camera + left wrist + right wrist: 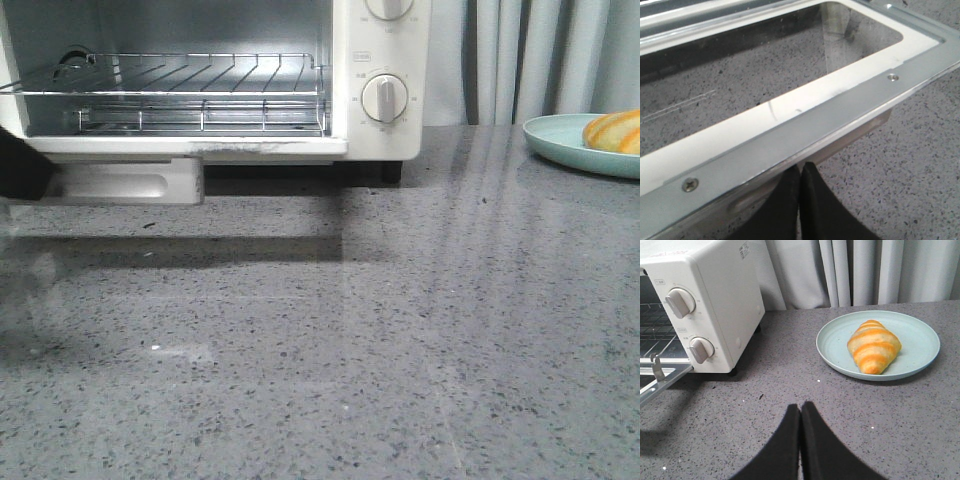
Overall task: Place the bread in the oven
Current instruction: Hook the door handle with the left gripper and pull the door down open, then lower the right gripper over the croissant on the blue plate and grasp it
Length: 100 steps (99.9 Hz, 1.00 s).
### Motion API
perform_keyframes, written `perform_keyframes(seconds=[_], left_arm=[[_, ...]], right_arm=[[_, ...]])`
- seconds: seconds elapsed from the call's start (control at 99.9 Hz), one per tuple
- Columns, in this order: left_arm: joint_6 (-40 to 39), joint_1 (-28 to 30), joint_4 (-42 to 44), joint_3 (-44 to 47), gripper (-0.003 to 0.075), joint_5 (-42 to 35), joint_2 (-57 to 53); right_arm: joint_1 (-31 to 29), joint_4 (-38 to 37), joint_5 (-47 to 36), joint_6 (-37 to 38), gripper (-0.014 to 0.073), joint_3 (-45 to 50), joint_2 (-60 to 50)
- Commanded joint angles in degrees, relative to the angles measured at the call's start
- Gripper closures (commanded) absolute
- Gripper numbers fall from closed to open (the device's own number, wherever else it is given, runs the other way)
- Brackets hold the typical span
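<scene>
Judging by the oven [215, 75] standing open at ten o'clock with its rack [170, 85] bare, my left gripper [800, 172] and right gripper [800, 410] pressed together on nothing, the bread [873, 346] on its plate [920, 362] at two o'clock awaits pickup.

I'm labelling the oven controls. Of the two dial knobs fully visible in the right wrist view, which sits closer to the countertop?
The lower knob on the oven, below the upper knob and nearer the oven's base.
</scene>
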Motion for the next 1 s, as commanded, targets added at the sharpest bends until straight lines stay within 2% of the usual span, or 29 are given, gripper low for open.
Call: perform_keyframes(seconds=[0.0, 0.23, 0.48, 0.571, 0.721, 0.771, 0.991], left_arm=[[-0.2, -0.1, -1.8, -1.3, 0.0742, -4.0, -1.3], [-0.2, -0.1, -1.8, -1.0, 0.0742, -0.5, -7.6], [-0.2, -0.1, -1.8, -1.0, 0.0742, 2.8, -19.0], [-0.4, -0.1, -1.8, -1.0, 0.0742, 4.0, -23.1], [-2.3, -0.1, -1.8, -1.0, 0.0742, 4.6, -28.9], [-2.3, -0.1, -1.8, -1.0, 0.0742, 5.0, -30.5], [-2.3, -0.1, -1.8, -1.0, 0.0742, 5.4, -34.0]], right_arm=[[-0.1, -0.4, -4.6, -0.5, 0.0652, -1.6, 1.0], [-0.1, -0.1, -3.6, -0.5, 0.0652, -6.7, 4.5], [-0.7, -6.6, 4.8, -0.5, 0.0643, -24.8, 22.5], [-2.7, -7.7, 8.4, -0.5, 0.0571, -31.7, 30.1], [-9.1, -4.4, 13.0, -0.5, 0.0349, -39.3, 41.9], [-11.0, -2.8, 13.0, -0.5, 0.0298, -40.6, 45.9], [-14.3, -2.3, 5.8, -0.5, 0.0287, -40.9, 59.2]])
